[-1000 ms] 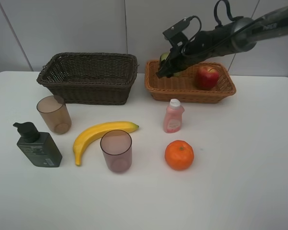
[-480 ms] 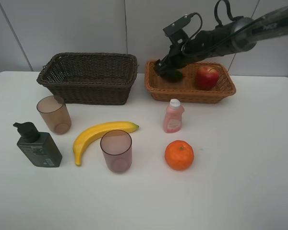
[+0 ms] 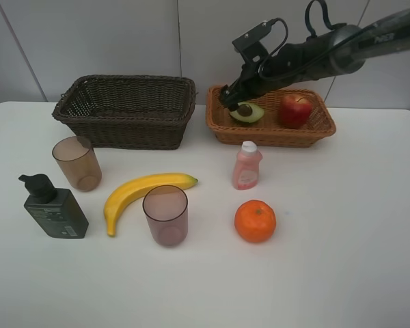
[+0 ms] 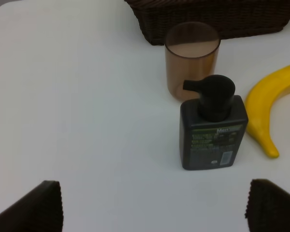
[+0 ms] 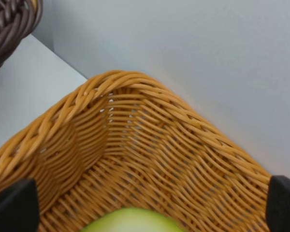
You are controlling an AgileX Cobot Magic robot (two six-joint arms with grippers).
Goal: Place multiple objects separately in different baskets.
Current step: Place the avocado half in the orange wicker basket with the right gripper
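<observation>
On the smooth white counter [image 3: 342, 225], the left claw [image 4: 152, 208] stands apart before the boxy dark green pump bottle [image 4: 212, 128]. Past the dark brown wicker basket [image 3: 126, 113], the right claw [image 3: 234, 101] hangs apart above the halved avocado [image 3: 247, 112], which lies in the light woven basket [image 3: 273, 137] beside the glossy red apple [image 3: 296, 110]; a pale wall [image 3: 89, 41] stands behind.

Showed a dark grey tubular right arm [image 3: 348, 48] with pale lettering, looped black cables [image 3: 316, 15] and a boxy black wrist mount [image 3: 251, 35]; bore black ribbed fingertips [image 4: 41, 208] on the left gripper [image 4: 154, 209].
</observation>
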